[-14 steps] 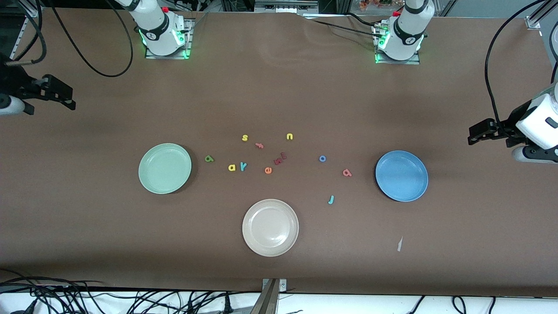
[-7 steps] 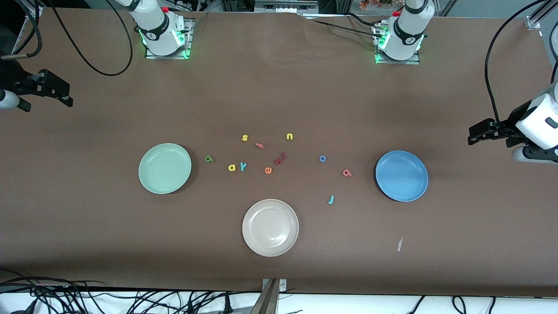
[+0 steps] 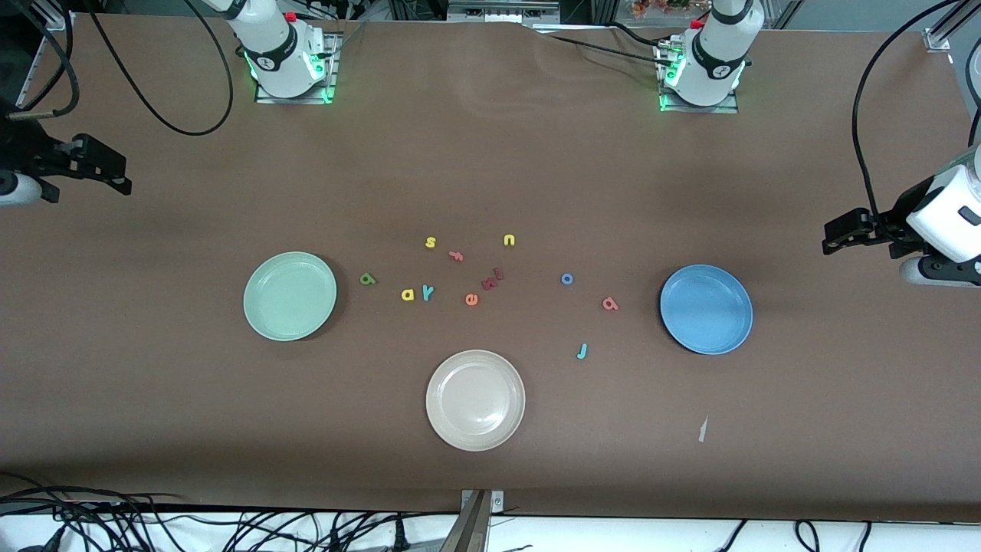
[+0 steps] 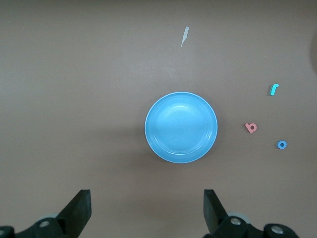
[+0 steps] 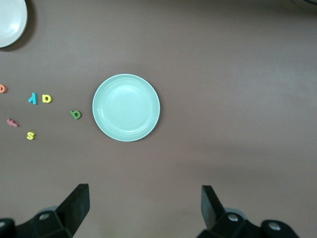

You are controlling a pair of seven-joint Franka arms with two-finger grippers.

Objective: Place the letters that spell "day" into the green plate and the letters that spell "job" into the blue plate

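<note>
Plates: three round plates rest on the brown table (image 3: 490, 153), none holding anything. The green plate (image 3: 290, 296) lies toward the right arm's end, the blue plate (image 3: 706, 309) toward the left arm's end, and the cream-white plate (image 3: 475, 399) between them, nearer the front camera.

Letters: all lie flat on the table between the green and blue plates. The olive "d" (image 3: 368, 279) sits just beside the green plate; the yellow "a" (image 3: 408, 294) and teal "y" (image 3: 428, 291) lie close together, a little farther from that plate. The blue "o" (image 3: 567, 279), salmon "b" (image 3: 610, 303) and teal "j" (image 3: 582, 351) lie near the blue plate, the "j" nearest the front camera, its long stem running roughly toward and away from that camera. Scattered in the middle are the yellow "s" (image 3: 431, 242), yellow "u" (image 3: 509, 240), pink "f" (image 3: 456, 255), orange "e" (image 3: 471, 299) and two dark red letters (image 3: 492, 279), too small to read.

Surface: a small pale scrap (image 3: 702, 429) lies near the front camera, at the left arm's end. Cables (image 3: 153, 521) trail below the table's front edge.

Grippers: the left gripper (image 4: 147, 215) hangs above the table's left-arm end, fingers spread wide and empty, with the blue plate below it in the left wrist view. The right gripper (image 5: 144, 213) hangs above the right-arm end, likewise wide apart and empty, the green plate below it.
</note>
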